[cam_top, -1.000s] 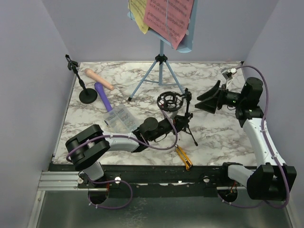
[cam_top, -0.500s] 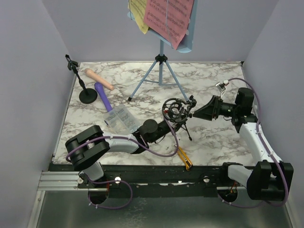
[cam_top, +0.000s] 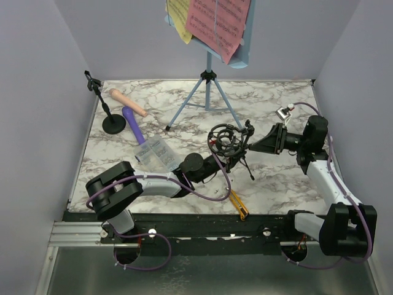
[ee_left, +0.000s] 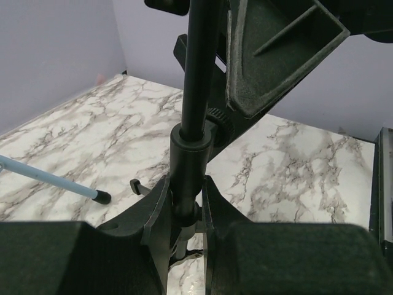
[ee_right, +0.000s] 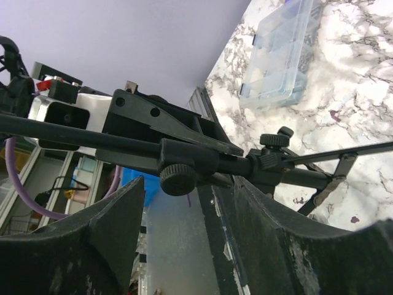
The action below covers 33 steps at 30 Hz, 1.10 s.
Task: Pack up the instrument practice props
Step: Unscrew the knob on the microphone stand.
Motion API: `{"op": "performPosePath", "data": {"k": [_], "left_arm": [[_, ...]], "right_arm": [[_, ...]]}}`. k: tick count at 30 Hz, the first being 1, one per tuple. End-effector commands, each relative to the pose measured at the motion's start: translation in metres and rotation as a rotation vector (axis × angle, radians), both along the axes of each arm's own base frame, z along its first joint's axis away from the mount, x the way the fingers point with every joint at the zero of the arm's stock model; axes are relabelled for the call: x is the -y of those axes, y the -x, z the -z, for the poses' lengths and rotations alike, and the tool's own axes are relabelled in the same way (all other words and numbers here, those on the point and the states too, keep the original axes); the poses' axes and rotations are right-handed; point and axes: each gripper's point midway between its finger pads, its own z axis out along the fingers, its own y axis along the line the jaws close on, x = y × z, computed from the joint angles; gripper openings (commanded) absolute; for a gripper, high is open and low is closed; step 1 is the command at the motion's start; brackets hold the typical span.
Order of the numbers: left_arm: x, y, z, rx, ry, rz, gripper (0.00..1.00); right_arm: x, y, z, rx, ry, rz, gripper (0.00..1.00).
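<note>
Packing has barely begun: no prop is stowed, and no case or bag shows anywhere. The left pincer (ee_left: 184, 204) is pinching the stem of the tripod mount (cam_top: 226, 140) mid-worktop, a little toward the right edge, while the right pincer (cam_top: 252, 146) stands spread on either side of the knob on the mount's upper rod, with gaps showing on both sides. Whether the mount's feet touch the worktop cannot be told. The other props lie untouched. The beige mic (cam_top: 128, 102) and purple mic (cam_top: 132, 125) sit near the far-left corner, with the round-base mount (cam_top: 105, 110) just beside them at the left edge. The rack (cam_top: 207, 92) stands at the far edge, the pink page (cam_top: 218, 21) and yellow page (cam_top: 179, 18) resting on it. The clear box (cam_top: 155, 153) and the knife (cam_top: 238, 204) lie toward the near edge. A second ago the right pincer hung wider, close beside the mount. It has since narrowed, and the mount itself has shifted slightly toward it.
</note>
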Motion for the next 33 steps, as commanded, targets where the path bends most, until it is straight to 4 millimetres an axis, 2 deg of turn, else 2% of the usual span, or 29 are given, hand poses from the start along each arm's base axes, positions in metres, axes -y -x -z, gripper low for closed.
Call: {"op": "performPosePath", "data": {"k": [1, 5, 11, 15, 20, 23, 28, 33], "left_arm": [[0.0082, 0.0075, -0.0356, 0.033, 0.123, 0.058, 0.0], [0.0106, 0.0076, -0.0342, 0.029, 0.124, 0.067, 0.0], [0.0105, 0.006, -0.0359, 0.029, 0.132, 0.058, 0.0], [0.0102, 0.0055, -0.036, 0.026, 0.136, 0.056, 0.0], [0.0109, 0.0063, -0.0368, 0.021, 0.142, 0.06, 0.0], [0.0107, 0.0061, -0.0362, 0.015, 0.145, 0.06, 0.0], [0.0117, 0.0084, -0.0383, -0.006, 0.163, 0.074, 0.0], [0.0094, 0.0132, -0.0375, -0.049, 0.182, 0.092, 0.0]], "right_arm": [[-0.0015, 0.0063, -0.006, -0.022, -0.031, -0.051, 0.62], [-0.0024, 0.0089, -0.0063, -0.034, -0.037, -0.07, 0.56], [-0.0034, 0.0111, -0.0044, -0.023, -0.034, -0.08, 0.35], [-0.0048, 0.0109, -0.0029, -0.017, -0.03, -0.084, 0.32], [-0.0065, 0.0083, -0.0005, -0.007, -0.019, -0.079, 0.33], [-0.007, 0.0094, -0.0022, 0.011, -0.018, -0.088, 0.18], [-0.0064, 0.0069, -0.0019, 0.087, 0.003, -0.081, 0.0], [-0.0067, 0.0025, 0.0002, 0.224, 0.059, -0.065, 0.0]]}}
